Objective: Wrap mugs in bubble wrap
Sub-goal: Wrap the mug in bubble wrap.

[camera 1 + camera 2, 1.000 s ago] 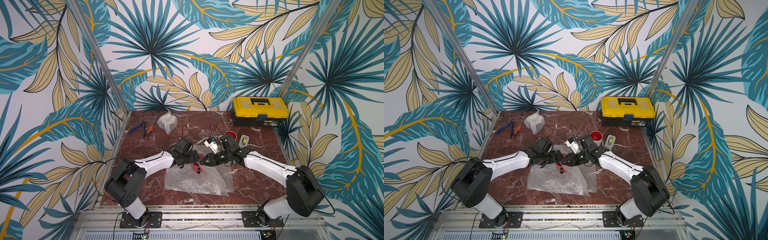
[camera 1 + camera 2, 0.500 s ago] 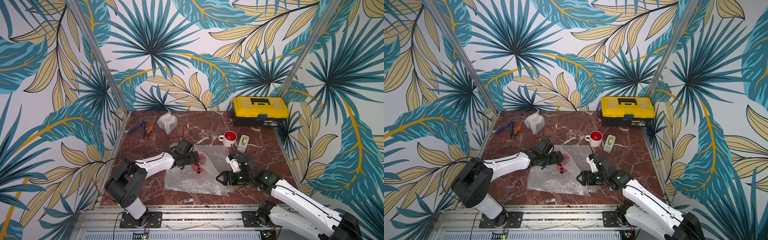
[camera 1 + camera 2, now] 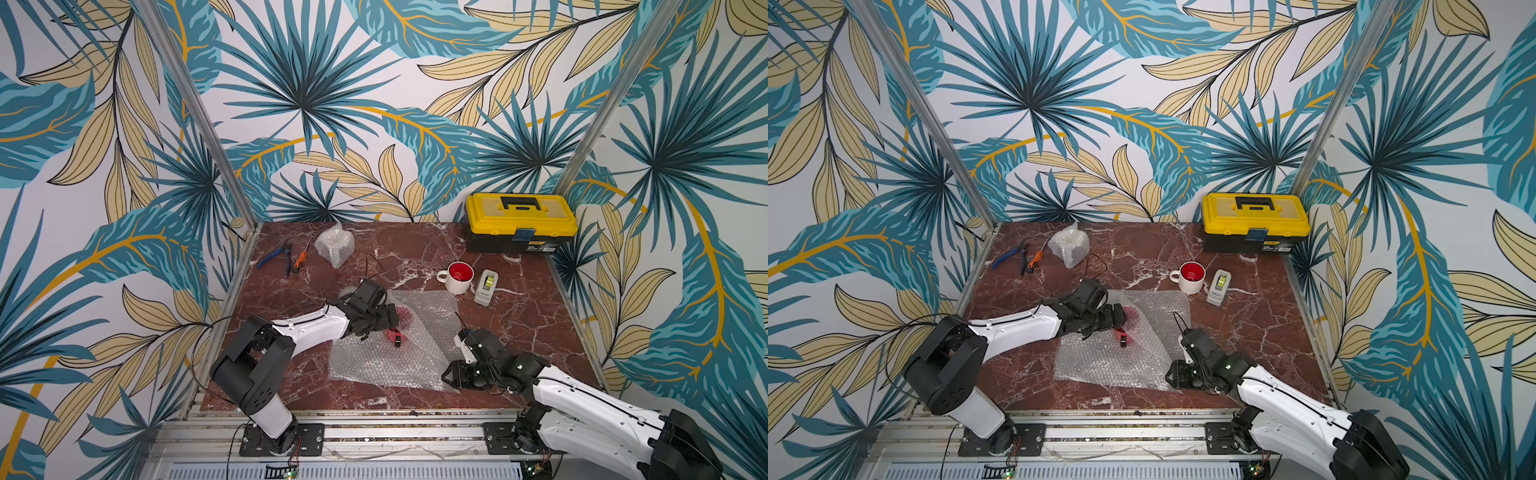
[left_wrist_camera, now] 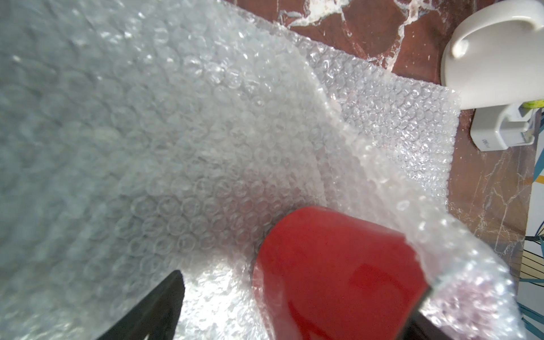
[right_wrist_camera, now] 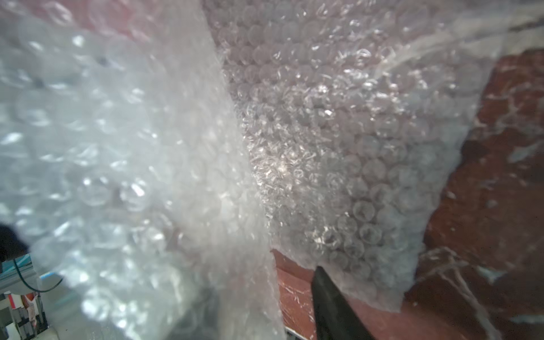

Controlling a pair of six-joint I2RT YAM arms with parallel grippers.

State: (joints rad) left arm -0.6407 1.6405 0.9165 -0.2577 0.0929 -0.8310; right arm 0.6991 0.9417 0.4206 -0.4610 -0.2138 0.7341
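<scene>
The red mug (image 4: 338, 270) lies on a big bubble wrap sheet (image 3: 374, 361) with a flap over it, showing red through the plastic (image 3: 405, 318). My left gripper (image 3: 390, 322) is open wide around the mug. One finger (image 4: 159, 309) stands clear of it, with wrap in the gap. My right gripper (image 3: 449, 374) is low at the sheet's near right corner, jaws partly apart. A lifted flap of wrap (image 5: 147, 176) hides one finger. Bare marble shows between the flap and the other finger (image 5: 332, 303). A white mug with red inside (image 3: 457, 276) stands upright behind the sheet.
A grey tape dispenser (image 3: 486, 286) sits beside the white mug and a yellow toolbox (image 3: 519, 222) at the back right. A bubble-wrapped bundle (image 3: 334, 245), pliers (image 3: 272, 257) and a screwdriver (image 3: 300, 257) lie at the back left. A small part of the red mug shows uncovered on the sheet.
My right arm has pulled back from beside the mug to the sheet's near right corner. The left arm has stayed at the mug.
</scene>
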